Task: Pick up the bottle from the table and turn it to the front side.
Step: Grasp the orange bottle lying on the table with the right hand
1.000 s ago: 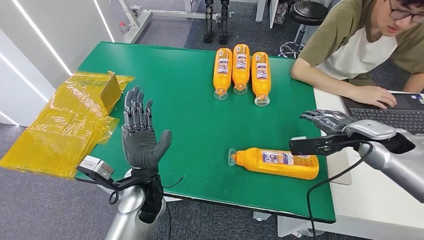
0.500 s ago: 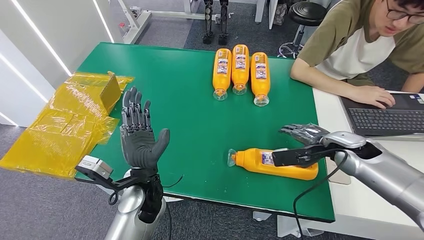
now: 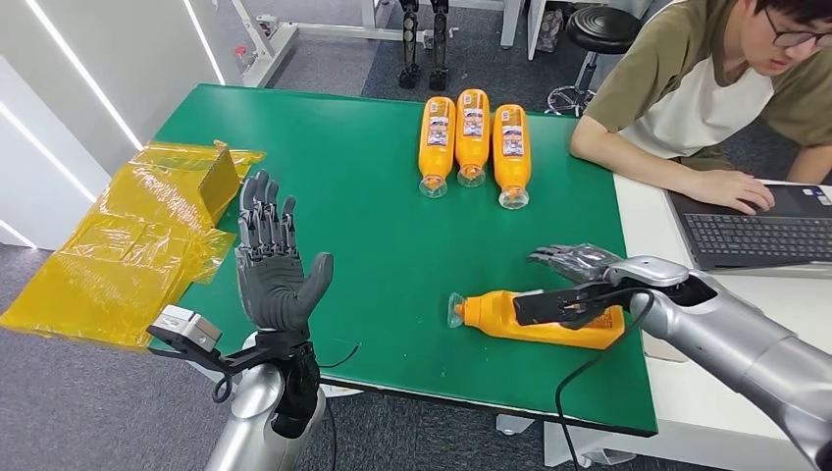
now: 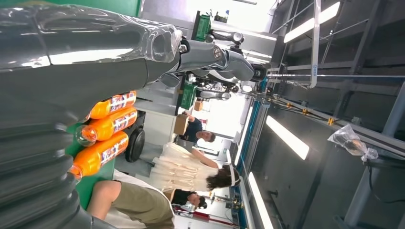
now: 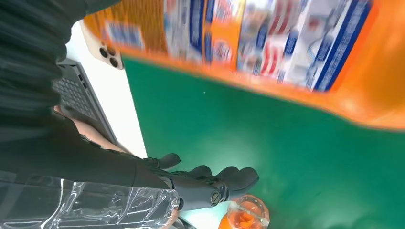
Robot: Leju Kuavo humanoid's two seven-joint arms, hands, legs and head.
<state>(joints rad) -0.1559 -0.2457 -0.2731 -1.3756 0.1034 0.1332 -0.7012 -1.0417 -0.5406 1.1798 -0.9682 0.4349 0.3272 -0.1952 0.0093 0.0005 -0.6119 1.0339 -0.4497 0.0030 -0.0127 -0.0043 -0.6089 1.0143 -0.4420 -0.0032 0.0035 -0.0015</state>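
Observation:
An orange bottle (image 3: 535, 321) lies on its side near the front edge of the green table (image 3: 373, 235), cap pointing left and label facing up. My right hand (image 3: 574, 280) hovers over the bottle's middle, with its fingers (image 3: 564, 260) spread beyond the bottle and its dark wrist camera across the near side. In the right wrist view the bottle (image 5: 286, 52) is close and blurred, and a strip of table separates it from the spread fingers (image 5: 210, 183). My left hand (image 3: 275, 275) stands raised at the table's front left, palm open, holding nothing.
Three more orange bottles (image 3: 473, 137) lie side by side at the back of the table, seen also in the left wrist view (image 4: 105, 129). A crumpled yellow plastic bag (image 3: 128, 235) hangs off the left edge. A person (image 3: 706, 88) works at a laptop (image 3: 755, 235) on the right.
My right hand has moved left and down from beside the laptop to just over the lying bottle. The left hand and the bottles have not moved.

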